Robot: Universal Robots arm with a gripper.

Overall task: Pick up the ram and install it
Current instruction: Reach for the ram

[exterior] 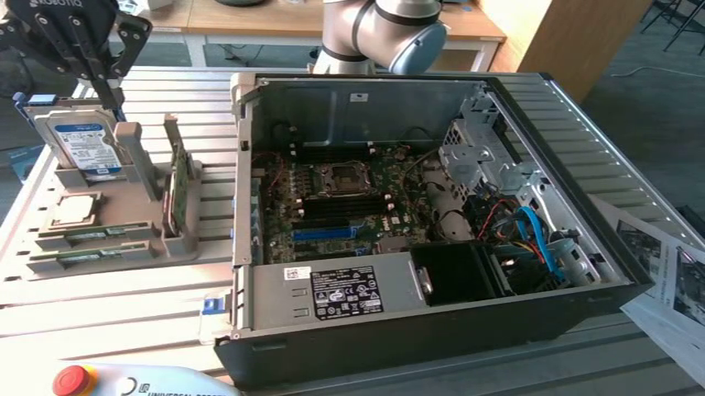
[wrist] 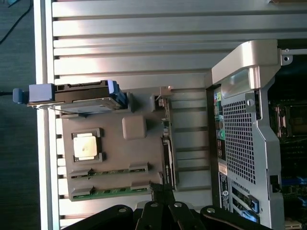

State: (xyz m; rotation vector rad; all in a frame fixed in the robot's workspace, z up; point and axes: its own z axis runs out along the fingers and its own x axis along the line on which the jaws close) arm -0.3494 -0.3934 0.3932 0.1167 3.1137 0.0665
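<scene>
Two ram sticks lie flat in slots at the near end of the grey parts tray (exterior: 127,272). One ram stick (exterior: 105,233) (wrist: 112,171) lies beside the CPU, the other ram stick (exterior: 94,256) (wrist: 112,192) closer to the tray's edge. My gripper (exterior: 114,106) (wrist: 161,190) hangs above the tray's far end, by the upright hard drive. Its fingers are shut with nothing between them, well clear of the ram. The open computer case (exterior: 441,322) lies to the exterior view's right of the tray, motherboard (exterior: 342,206) exposed.
On the tray stand a silver hard drive (exterior: 79,144) (wrist: 84,98) with a blue label and a green expansion card (exterior: 177,194) (wrist: 168,148) on edge. A CPU (exterior: 72,210) (wrist: 86,146) lies flat. A red stop button (exterior: 72,379) sits in front, papers (exterior: 672,289) at the exterior view's right.
</scene>
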